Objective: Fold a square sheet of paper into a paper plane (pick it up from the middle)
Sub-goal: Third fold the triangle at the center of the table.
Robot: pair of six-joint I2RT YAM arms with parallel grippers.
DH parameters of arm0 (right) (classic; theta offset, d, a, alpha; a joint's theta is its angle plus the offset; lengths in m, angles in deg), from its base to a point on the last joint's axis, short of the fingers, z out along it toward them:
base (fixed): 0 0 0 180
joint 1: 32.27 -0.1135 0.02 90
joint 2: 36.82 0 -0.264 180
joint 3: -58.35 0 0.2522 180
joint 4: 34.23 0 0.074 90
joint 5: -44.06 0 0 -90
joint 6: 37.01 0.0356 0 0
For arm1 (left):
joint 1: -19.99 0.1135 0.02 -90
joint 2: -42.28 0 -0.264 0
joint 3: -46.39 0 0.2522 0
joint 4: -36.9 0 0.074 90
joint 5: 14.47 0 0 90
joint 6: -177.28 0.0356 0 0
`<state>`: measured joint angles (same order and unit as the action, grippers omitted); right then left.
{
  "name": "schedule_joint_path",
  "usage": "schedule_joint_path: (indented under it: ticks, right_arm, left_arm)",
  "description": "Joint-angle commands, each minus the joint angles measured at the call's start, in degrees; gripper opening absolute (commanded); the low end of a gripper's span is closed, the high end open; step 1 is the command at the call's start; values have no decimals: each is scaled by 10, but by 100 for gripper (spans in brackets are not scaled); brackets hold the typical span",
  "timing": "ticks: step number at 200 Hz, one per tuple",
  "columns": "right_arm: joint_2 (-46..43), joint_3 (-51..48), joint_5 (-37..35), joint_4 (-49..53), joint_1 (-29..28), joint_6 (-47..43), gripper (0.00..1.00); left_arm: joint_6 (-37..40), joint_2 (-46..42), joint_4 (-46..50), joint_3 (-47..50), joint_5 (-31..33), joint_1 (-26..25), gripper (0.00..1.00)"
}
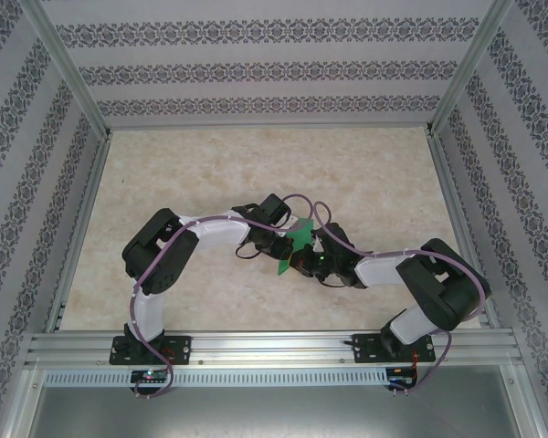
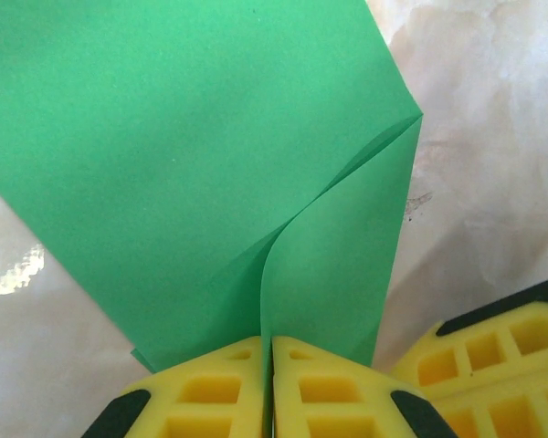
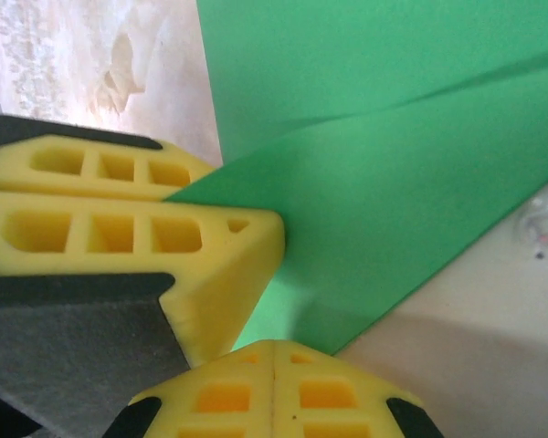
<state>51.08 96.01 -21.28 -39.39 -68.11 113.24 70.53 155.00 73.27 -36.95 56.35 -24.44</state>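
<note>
The square sheet of paper is bright green, partly folded and lifted off the table at the middle. In the left wrist view the sheet has two layers curling together, and both run down into my left gripper, which is slightly open around its lower edge. My right gripper is shut, its tips right against the sheet, with nothing visible between them. The left gripper's yellow fingers are around the paper just above the right gripper's tips. In the top view both grippers meet at the paper.
The table has a pale marbled surface with free room all round the arms. Patterned walls close off the back and both sides. An aluminium rail carrying the arm bases runs along the near edge.
</note>
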Motion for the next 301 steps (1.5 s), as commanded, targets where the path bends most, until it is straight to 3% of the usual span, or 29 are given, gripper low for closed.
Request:
schedule_joint_path:
  ticks: [1,38,122,183,230,301]
  right_arm:
    - [-2,-5,-22,-21,-9,8,4]
    - [13,-12,-15,-81,-17,29,4]
    - [53,-11,-42,-47,-22,21,3]
    - [-71,-10,-78,62,-31,4,4]
    - [-99,-25,-101,32,-63,30,5]
    - [-20,-25,-121,-95,-92,64,4]
  left_arm:
    - [3,28,29,20,18,-8,11]
    - [2,29,30,25,19,-8,11]
    - [1,30,25,29,20,-9,11]
    - [0,33,19,33,19,-8,11]
    - [-2,35,17,36,16,-9,10]
    - [-1,35,12,46,17,-9,10]
